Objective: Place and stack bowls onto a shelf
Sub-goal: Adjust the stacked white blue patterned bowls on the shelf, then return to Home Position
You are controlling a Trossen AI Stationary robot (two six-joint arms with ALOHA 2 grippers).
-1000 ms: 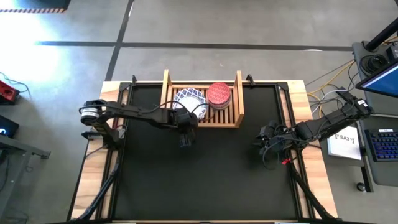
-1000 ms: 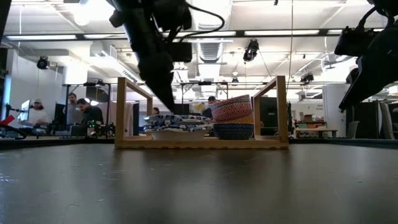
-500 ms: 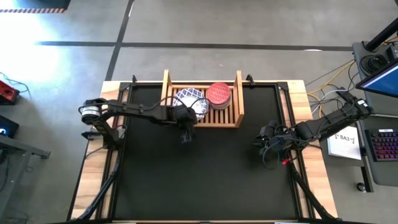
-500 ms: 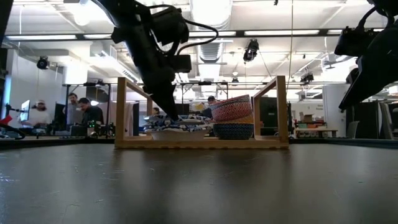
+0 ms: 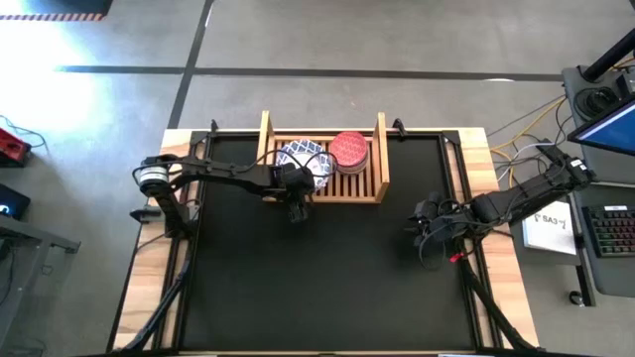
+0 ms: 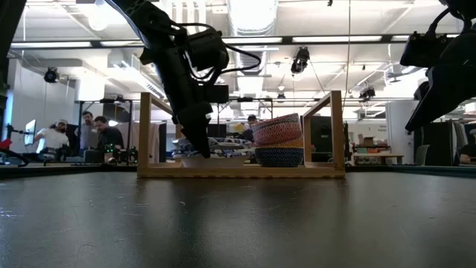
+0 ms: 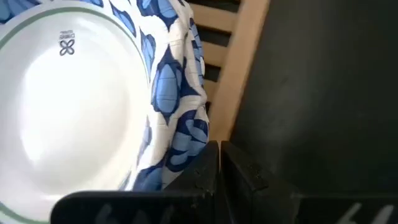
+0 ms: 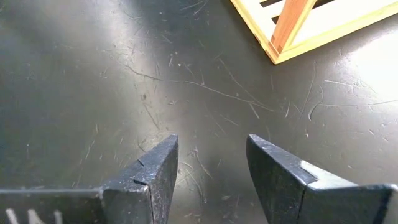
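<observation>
The wooden shelf point(image 5: 375, 190) stands at the table's far middle. On its left half sits a white bowl with a blue patterned rim point(image 5: 302, 159), on top of others like it point(image 6: 223, 155). On its right half a red bowl point(image 5: 348, 150) lies tilted on a stack of smaller bowls point(image 6: 279, 156). My left gripper point(image 5: 295, 208) is shut, fingers pointing down at the shelf's front edge, right beside the white bowl's near rim. My right gripper point(image 5: 418, 226) hangs open above the mat at the right, nothing between its fingers point(image 8: 211, 168). My left gripper point(image 7: 219, 163) has its shut fingers pointing down right beside the blue patterned rim point(image 7: 180, 134) of the top white bowl, at the side toward the table's near edge. I cannot tell whether the finger's outer side touches the rim. The bowl sits in the shelf.
The black mat point(image 5: 327, 278) lies bare in front of the shelf. The shelf's near right corner point(image 8: 281, 38) shows ahead of my right gripper. A keyboard and a paper point(image 5: 551, 223) lie off the table's right side. People sit in the room beyond point(image 6: 97, 138).
My left gripper has shut and gone toward the table's far edge, lowering to the shelf's front edge beside the white bowl.
</observation>
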